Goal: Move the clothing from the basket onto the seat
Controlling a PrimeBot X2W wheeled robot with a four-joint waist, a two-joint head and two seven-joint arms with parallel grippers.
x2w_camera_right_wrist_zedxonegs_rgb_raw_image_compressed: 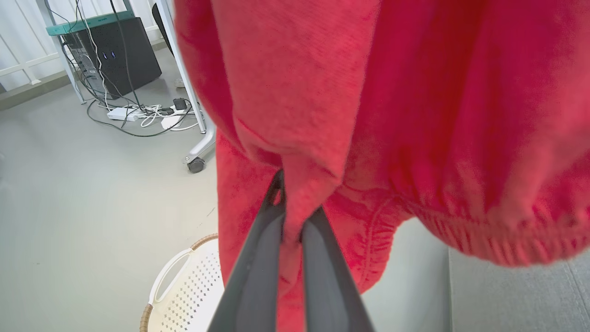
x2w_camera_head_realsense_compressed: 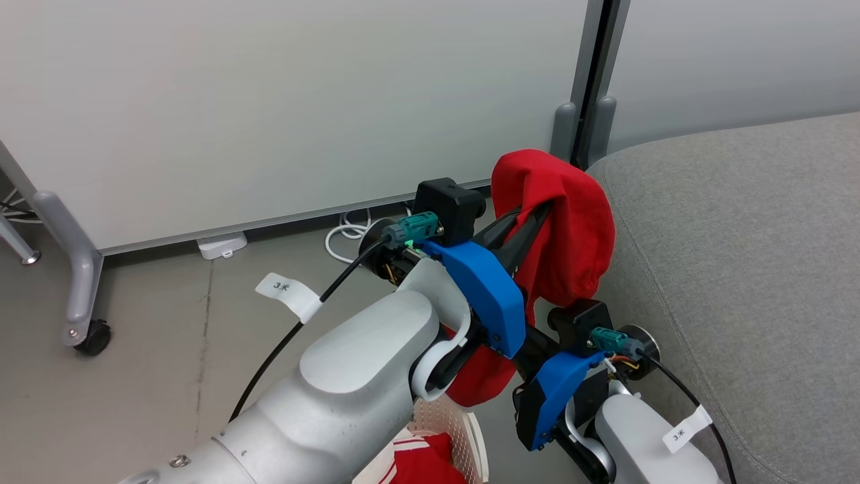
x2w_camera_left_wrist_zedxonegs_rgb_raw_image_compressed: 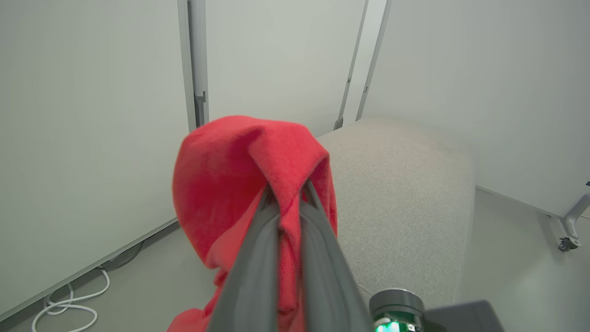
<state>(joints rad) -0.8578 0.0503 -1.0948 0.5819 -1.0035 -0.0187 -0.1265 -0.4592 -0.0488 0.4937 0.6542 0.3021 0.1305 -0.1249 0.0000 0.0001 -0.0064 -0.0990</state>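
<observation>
Left hand (x2w_camera_left_wrist_zedxonegs_rgb_raw_image_compressed: 286, 196): is gripping a fold of the plain red garment (x2w_camera_left_wrist_zedxonegs_rgb_raw_image_compressed: 221, 184), with both dark fingers closed on the fabric.
Right hand (x2w_camera_right_wrist_zedxonegs_rgb_raw_image_compressed: 295, 210): is pinching a lower fold of the same garment, its fingertips nearly meeting with cloth between them.
Plain red garment: is hanging in the air at the centre of the head view, draping over the left hand's fingers like a hood. Its gathered hem is drooping toward 6 o'clock. Whether it is touching the seat cannot be told.
Seat (x2w_camera_head_realsense_compressed: 739, 255): is lying just beside the garment at its 3 o'clock, its rounded grey edge facing the two hands.
Basket (x2w_camera_head_realsense_compressed: 450, 420): is standing on the floor at 6 o'clock from the garment, with the left forearm partly covering it.
Striped garment (x2w_camera_head_realsense_compressed: 430, 460): is lying inside the basket, at the bottom edge of the head view.
Partition (x2w_camera_head_realsense_compressed: 269, 101): is standing at 12 o'clock behind both arms.
White cable (x2w_camera_head_realsense_compressed: 346, 235): is coiling on the floor at the foot of the partition, at 9 o'clock from the garment.
</observation>
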